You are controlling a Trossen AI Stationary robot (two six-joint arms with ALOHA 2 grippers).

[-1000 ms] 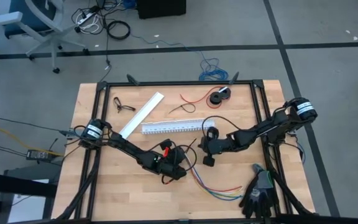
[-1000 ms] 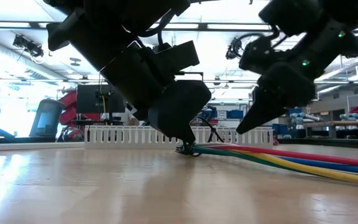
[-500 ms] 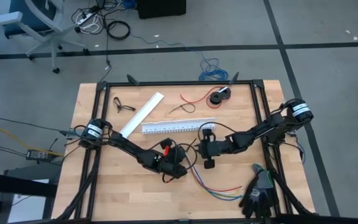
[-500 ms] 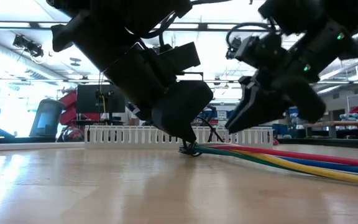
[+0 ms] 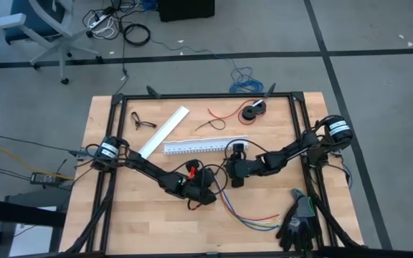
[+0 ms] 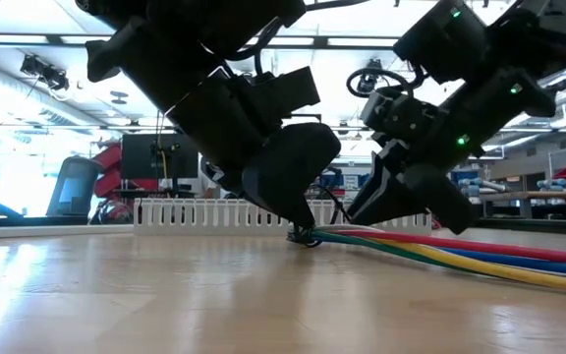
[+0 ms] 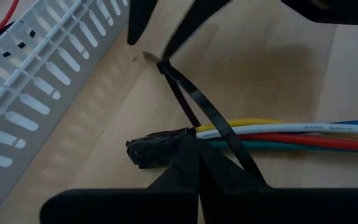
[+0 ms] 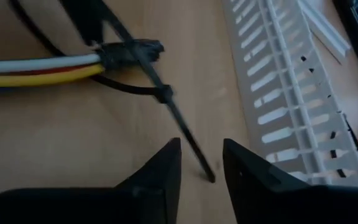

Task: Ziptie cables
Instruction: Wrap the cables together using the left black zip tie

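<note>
Right gripper (image 8: 199,163) has its fingers apart with the free tip of the zip tie (image 8: 166,106) between them, not yet gripped, just beside the slotted white cable duct (image 8: 288,81). Left gripper (image 7: 197,163) is shut, its fingertips against the cables (image 7: 291,134) at their black-sleeved end, a bit farther out from the duct, where the tie loops around the bundle on the table (image 5: 120,208).

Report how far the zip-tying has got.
Done: a black zip tie is already looped around the cables near their black-sleeved end. In hand: the left gripper pins the bundle, shut, while the right gripper, open, lines up on the tie's free tail. Left: grabbing the tail and pulling it tight.
</note>
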